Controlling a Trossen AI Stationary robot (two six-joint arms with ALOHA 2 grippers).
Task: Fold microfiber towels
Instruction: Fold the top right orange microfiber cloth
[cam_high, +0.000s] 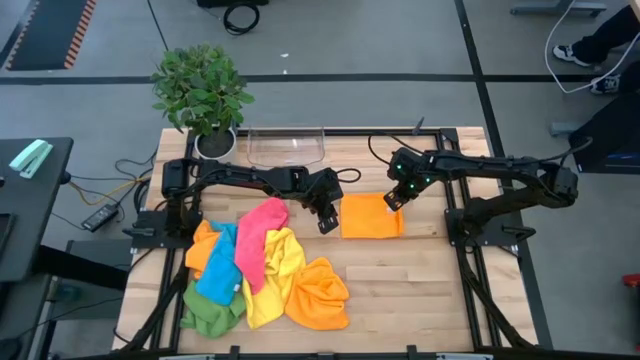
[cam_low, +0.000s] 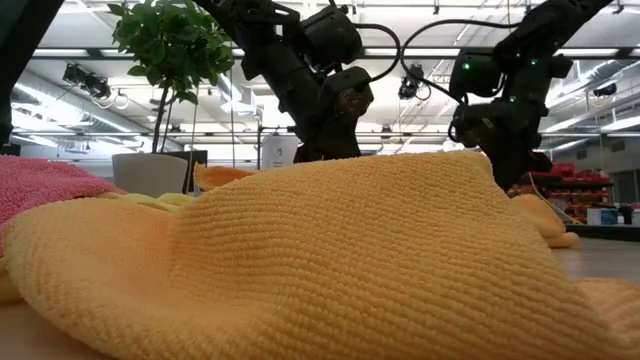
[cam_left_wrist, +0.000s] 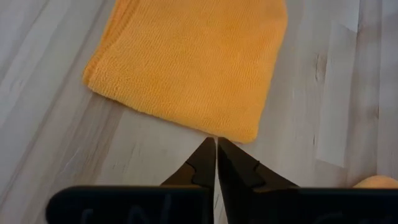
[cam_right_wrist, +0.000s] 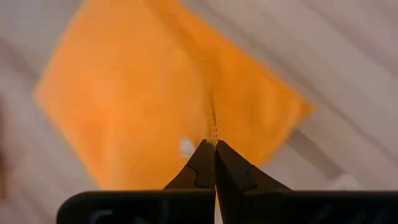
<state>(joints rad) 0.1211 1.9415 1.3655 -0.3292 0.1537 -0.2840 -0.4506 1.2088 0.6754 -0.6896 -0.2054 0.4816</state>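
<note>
A folded orange microfiber towel (cam_high: 368, 218) lies flat on the wooden table (cam_high: 430, 290) at its middle. My right gripper (cam_high: 392, 204) is shut on it near its far right corner. My left gripper (cam_high: 327, 223) hovers shut just off the towel's left edge, its fingertips (cam_left_wrist: 216, 142) beside a corner (cam_left_wrist: 244, 132). A loose pile of pink, blue, yellow, orange and green towels (cam_high: 262, 272) lies at the near left. In the low view a yellow-orange towel (cam_low: 320, 260) fills the front and hides both grippers' fingertips. My right gripper pinches a small raised ridge of the orange towel's top layer (cam_right_wrist: 213, 127) between its two shut fingers. The fingers come from above, slanting down. The cloth is drawn up into a crease that runs away from the fingertips, while the rest of the towel lies on the table.
A clear plastic tray (cam_high: 285, 146) stands at the table's far edge, next to a potted plant (cam_high: 203, 92) at the far left corner. Bare wood shows along the near right part of the table.
</note>
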